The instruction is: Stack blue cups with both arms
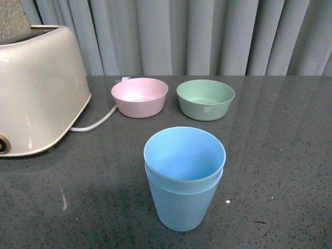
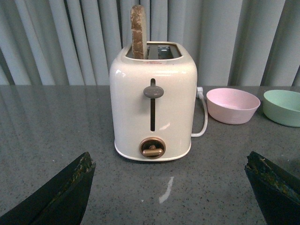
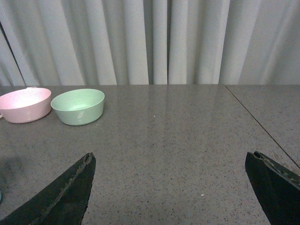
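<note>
Two light blue cups [image 1: 184,179] stand nested, one inside the other, upright on the dark grey table near the front middle in the front view. Neither arm shows in the front view. My left gripper [image 2: 169,161] is open and empty, its black fingers [image 2: 65,197] wide apart over bare table, facing the toaster. My right gripper [image 3: 171,161] is open and empty, its fingers [image 3: 61,199] wide apart over bare table. Only a sliver of the cups shows at the left edge of the right wrist view.
A cream toaster [image 1: 36,91] with a slice of bread [image 2: 138,32] stands at the left, its white cord [image 1: 98,122] trailing right. A pink bowl [image 1: 139,97] and a green bowl [image 1: 205,99] sit behind the cups. Grey curtains hang behind the table.
</note>
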### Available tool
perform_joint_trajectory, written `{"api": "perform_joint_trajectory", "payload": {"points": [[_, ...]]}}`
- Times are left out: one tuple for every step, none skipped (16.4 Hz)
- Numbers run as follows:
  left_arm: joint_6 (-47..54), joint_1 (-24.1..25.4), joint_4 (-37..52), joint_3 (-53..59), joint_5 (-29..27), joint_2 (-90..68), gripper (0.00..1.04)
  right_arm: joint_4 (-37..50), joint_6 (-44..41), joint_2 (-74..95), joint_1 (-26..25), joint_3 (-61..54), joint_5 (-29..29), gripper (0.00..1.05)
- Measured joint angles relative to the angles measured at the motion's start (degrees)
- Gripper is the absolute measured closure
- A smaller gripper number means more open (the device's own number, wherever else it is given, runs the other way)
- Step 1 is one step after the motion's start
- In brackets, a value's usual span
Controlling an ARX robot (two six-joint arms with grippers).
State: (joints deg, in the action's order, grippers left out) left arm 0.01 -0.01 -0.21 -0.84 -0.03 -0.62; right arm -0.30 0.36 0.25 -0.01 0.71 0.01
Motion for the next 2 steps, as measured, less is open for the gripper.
{"api": "perform_joint_trajectory", "payload": {"points": [[0.00, 0.00, 0.00, 0.00, 0.00, 0.00, 0.07, 0.02, 0.00, 0.00, 0.00, 0.02, 0.00, 0.07], [0.00, 0.00, 0.00, 0.00, 0.00, 0.00, 0.07, 0.02, 0.00, 0.00, 0.00, 0.02, 0.00, 0.07]]}}
